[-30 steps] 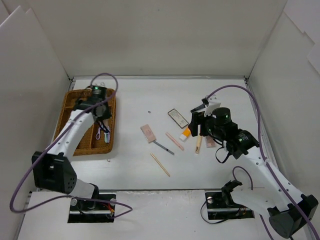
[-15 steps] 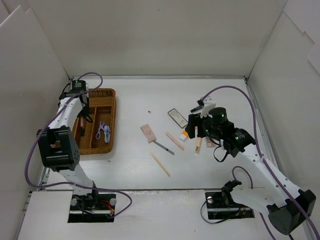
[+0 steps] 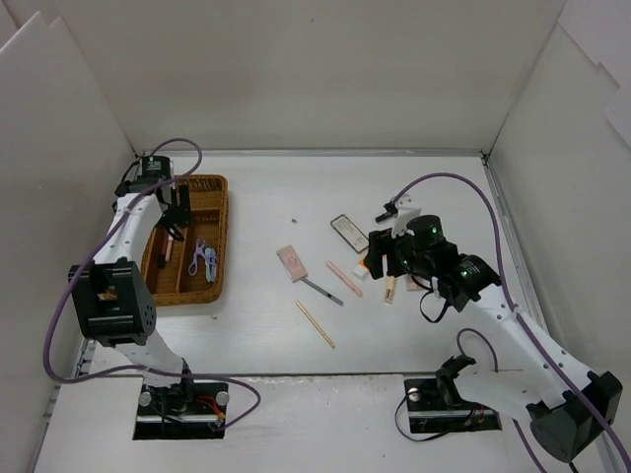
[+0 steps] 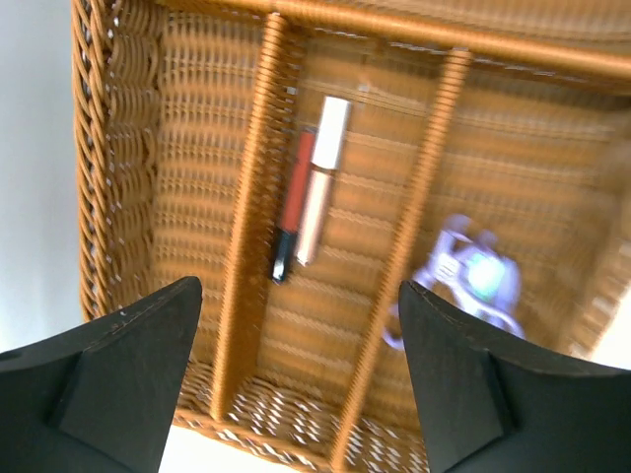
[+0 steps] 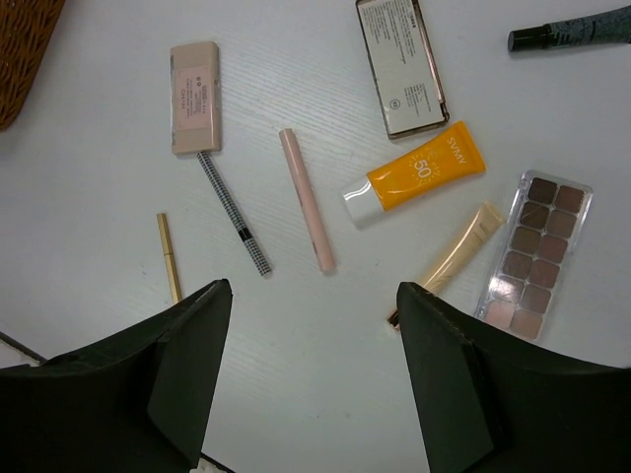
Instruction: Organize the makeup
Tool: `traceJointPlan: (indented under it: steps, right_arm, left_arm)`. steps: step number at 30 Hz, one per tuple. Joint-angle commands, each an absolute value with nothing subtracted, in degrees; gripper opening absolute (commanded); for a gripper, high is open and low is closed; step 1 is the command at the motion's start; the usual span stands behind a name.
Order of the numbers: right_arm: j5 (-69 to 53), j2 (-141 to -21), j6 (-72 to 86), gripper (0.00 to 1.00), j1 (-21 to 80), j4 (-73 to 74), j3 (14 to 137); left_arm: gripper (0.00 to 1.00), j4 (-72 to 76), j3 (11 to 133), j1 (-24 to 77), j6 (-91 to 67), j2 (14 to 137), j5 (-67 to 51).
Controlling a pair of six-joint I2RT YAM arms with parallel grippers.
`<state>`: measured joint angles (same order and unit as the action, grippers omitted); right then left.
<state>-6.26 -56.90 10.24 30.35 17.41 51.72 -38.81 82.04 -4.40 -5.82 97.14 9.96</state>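
Two slim red and beige tubes (image 4: pixel 317 192) lie in the brown wicker divided tray (image 4: pixel 99 148). Left gripper (image 4: pixel 298 296), above it, gapes empty; right gripper (image 5: pixel 313 291) too.

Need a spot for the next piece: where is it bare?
The wicker tray's end lane, across the red pencil from the purple curler, is bare; so is table between tray and pink compact. Crowded around the orange tube.
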Motion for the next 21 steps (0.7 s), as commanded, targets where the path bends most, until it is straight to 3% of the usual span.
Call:
traceJointPlan:
  steps: [1, 5, 9, 21]
  right_arm:
    - [-6.3, -58.1, 9.7, 0.64, 33.0, 17.1, 51.7]
    - [-7.2, -61.9, 9.8, 0.59, 37.6, 17.3, 51.3]
    - [-6.2, -68.3, 12.0, 0.56, 42.5, 17.7, 52.2]
    - [-3.0, -87.1, 18.0, 0.45, 55.7, 17.8, 55.5]
  left_arm:
    - [0.77, -41.7, 85.1, -2.4, -11.8, 88.4, 7.0]
    - [0.82, -41.6, 80.5, 0.7, -16.1, 81.2, 7.0]
    - [0.98, -41.7, 74.4, 1.2, -19.7, 73.9, 7.7]
    - [0.99, -44.6, 67.0, 1.2, -27.2, 61.2, -2.1]
